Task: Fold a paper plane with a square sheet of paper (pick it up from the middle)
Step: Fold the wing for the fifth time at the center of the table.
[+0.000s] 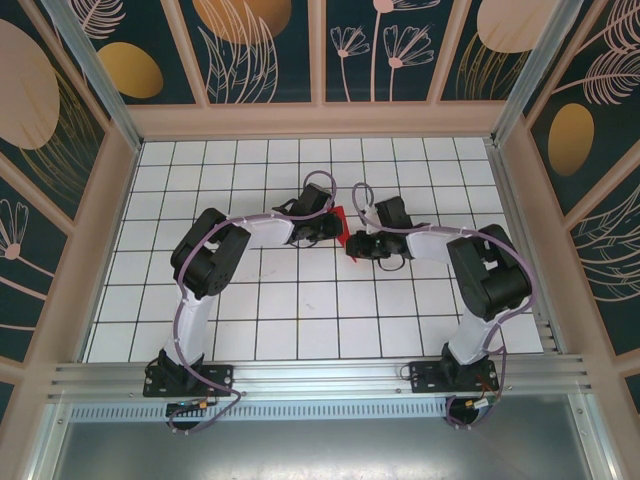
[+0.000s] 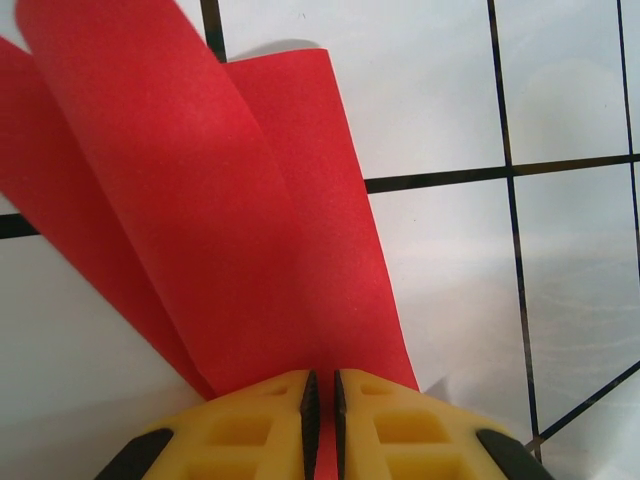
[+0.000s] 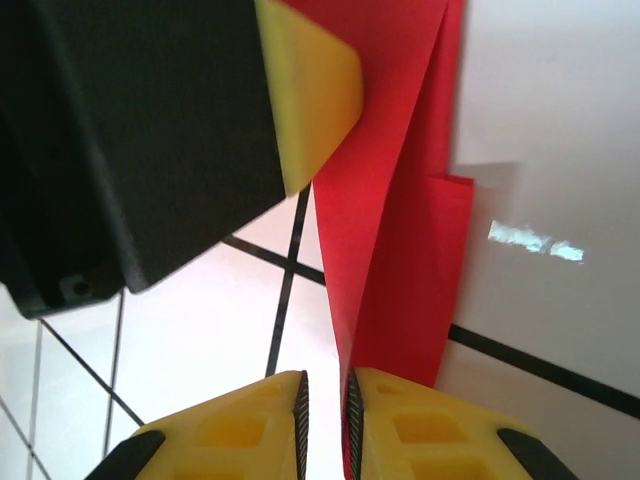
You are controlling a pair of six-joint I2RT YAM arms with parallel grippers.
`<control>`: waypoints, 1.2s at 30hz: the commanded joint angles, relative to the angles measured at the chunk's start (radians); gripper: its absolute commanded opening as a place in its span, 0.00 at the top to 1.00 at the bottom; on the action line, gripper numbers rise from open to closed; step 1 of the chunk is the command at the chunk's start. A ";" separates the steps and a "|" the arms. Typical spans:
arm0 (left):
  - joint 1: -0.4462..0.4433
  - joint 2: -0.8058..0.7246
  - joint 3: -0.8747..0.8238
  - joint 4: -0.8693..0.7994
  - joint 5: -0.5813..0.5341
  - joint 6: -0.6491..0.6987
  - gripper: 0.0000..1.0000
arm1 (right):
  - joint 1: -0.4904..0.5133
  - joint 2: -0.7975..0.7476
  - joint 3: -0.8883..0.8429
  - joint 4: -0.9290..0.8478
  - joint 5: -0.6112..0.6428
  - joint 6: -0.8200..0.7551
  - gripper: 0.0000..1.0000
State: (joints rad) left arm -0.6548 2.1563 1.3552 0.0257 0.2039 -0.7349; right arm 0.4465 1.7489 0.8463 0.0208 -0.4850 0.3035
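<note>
The square sheet of paper is bright red, folded into layers, and lying on or just over the tiled table between the two grippers. My left gripper is shut on its lower edge, and the curved red layers fan away from the jaws. My right gripper stands slightly open. The paper runs down along its right pad, with a narrow white gap beside the left pad. A yellow fingertip of the left gripper touches the top of the paper in the right wrist view. In the top view the left gripper and the right gripper meet at the paper.
The table is white tile with black grid lines, closed in by patterned walls and a metal rail at the near edge. The black body of the left gripper hangs close in front of the right wrist camera.
</note>
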 commanded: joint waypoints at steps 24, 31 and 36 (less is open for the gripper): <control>0.009 0.061 0.052 -0.123 -0.092 0.063 0.80 | -0.037 0.010 -0.028 0.027 -0.037 -0.042 0.96; 0.008 -0.035 0.047 -0.046 -0.043 0.069 0.76 | -0.067 0.012 -0.040 0.090 -0.201 0.025 1.00; 0.008 -0.102 -0.044 0.095 0.043 0.022 0.75 | -0.072 0.039 -0.038 0.107 -0.234 0.064 0.99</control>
State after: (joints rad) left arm -0.6537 2.1132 1.3468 0.0345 0.2100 -0.6926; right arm 0.3840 1.7653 0.8215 0.0978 -0.6514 0.3302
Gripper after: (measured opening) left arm 0.251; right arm 0.070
